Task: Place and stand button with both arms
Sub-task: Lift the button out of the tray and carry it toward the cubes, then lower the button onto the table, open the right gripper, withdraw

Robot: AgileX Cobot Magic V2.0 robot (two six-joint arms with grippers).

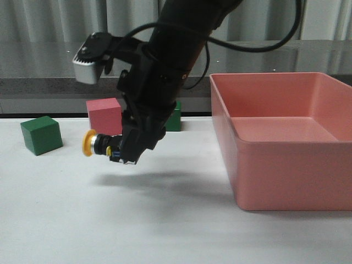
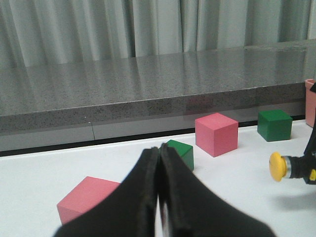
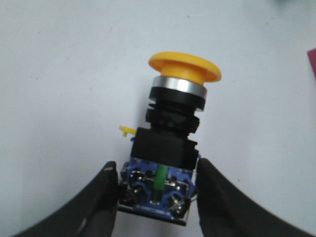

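The button (image 1: 100, 144) has a yellow cap, a black collar and a blue base. My right gripper (image 1: 130, 152) is shut on its base and holds it on its side a little above the white table, cap pointing left. In the right wrist view the fingers (image 3: 101, 197) clamp the blue block of the button (image 3: 170, 118) from both sides. My left gripper (image 2: 159, 152) is shut and empty, well above the table; it does not show in the front view. The left wrist view shows the button (image 2: 280, 165) off to one side.
A large pink bin (image 1: 286, 170) stands at the right. A green cube (image 1: 41, 135), a pink cube (image 1: 104, 114) and another green cube (image 1: 175, 118) sit at the back left. A pink cube (image 2: 86, 197) and a green cube (image 2: 180, 150) lie close to my left gripper.
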